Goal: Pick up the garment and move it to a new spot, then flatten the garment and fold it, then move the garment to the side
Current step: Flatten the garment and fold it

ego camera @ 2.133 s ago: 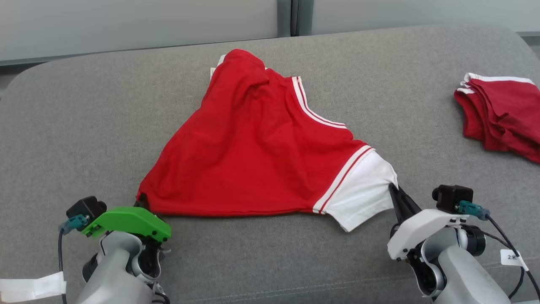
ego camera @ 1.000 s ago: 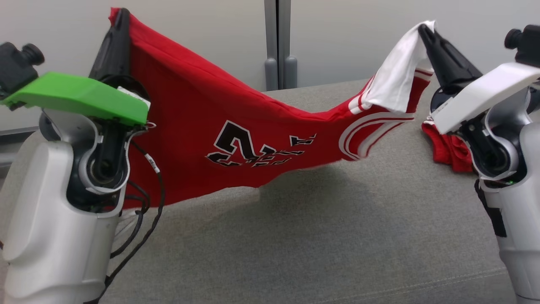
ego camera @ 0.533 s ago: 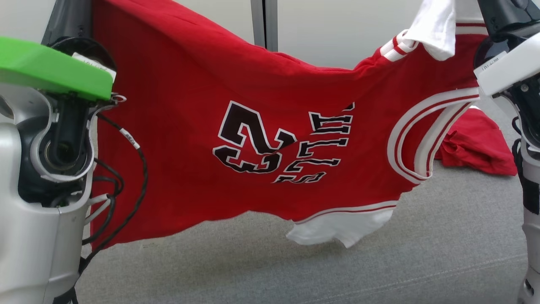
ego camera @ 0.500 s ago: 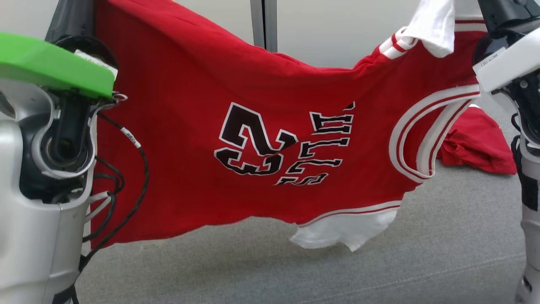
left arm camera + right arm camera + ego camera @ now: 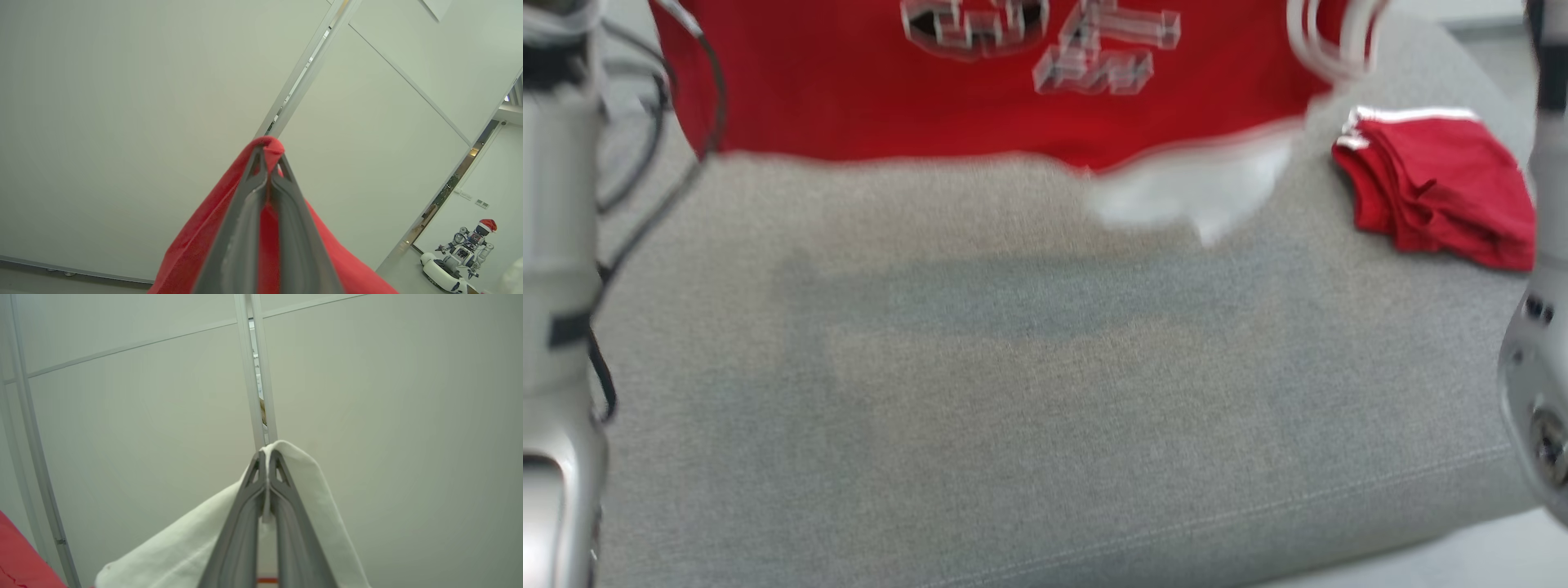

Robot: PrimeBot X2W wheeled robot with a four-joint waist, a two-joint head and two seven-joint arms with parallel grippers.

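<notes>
While the head view is blurred by motion, it does show the garment (image 5: 980, 114) hanging across the top of the frame. Its red lower edge and a white sleeve (image 5: 1201, 188) appear to be clear of the grey table (image 5: 1013, 392), where a shadow lies beneath them. A pale forearm (image 5: 556, 245) stands at each side. A folded red pile (image 5: 1437, 196) rests near the table's right edge, well apart from the hanging cloth. It lies bare on the table surface, and no item here is kept in a container.

Left wrist view: the left tool (image 5: 267, 163) points up toward a pale wall (image 5: 122, 102). Its fingers are pressed together on a red corner of the garment, which drapes down on both sides. A second robot (image 5: 461, 253) stands far off in the background.

Right wrist view: the right tool (image 5: 267, 457) is likewise clamped shut, with white sleeve fabric pinched between its fingers and folded over the tips.

Assessment: the first step is in hand, with the garment lifted and held at two points for transfer. The next move calls for carrying it to the new spot, keeping the tools spread so that the cloth hangs taut. It should then be lowered so that the bottom edge lands first and lies flat, away from the folded pile. A slack hold risks bunching.
</notes>
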